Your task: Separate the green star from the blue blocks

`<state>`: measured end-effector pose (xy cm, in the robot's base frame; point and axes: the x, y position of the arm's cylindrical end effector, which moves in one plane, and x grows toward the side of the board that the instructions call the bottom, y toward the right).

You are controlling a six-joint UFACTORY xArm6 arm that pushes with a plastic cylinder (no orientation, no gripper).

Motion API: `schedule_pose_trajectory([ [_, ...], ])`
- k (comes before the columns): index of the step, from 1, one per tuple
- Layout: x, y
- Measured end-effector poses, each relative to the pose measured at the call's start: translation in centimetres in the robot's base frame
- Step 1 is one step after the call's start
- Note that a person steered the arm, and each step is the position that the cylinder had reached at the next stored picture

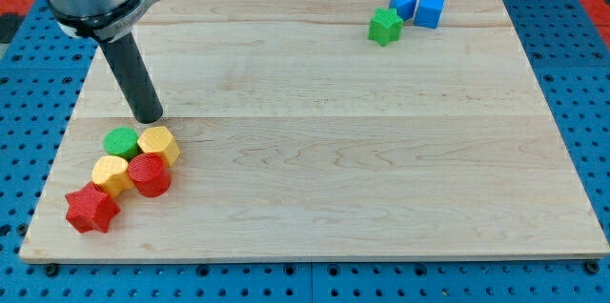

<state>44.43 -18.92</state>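
Observation:
The green star point(385, 27) lies near the view's top right on the wooden board point(324, 151). It touches the lower left of a blue block point(403, 4). A second blue cube point(430, 10) sits just right of that one. My tip point(150, 118) is far off at the view's left, just above a green round block point(121, 141) and a yellow block point(158, 144).
At the view's lower left a cluster lies together: the green round block, two yellow blocks point(111, 175), a red cylinder point(149, 175) and a red star point(91, 209). The board's left edge is close by.

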Motion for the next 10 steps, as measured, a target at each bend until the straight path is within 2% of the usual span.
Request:
schedule_pose_trajectory([
  [4,-1.3,0.3],
  [5,-4.8,9.3],
  [6,-5.8,20.4],
  [7,-9.1,27.9],
  [9,-14.0,37.5],
  [10,-15.9,34.5],
])
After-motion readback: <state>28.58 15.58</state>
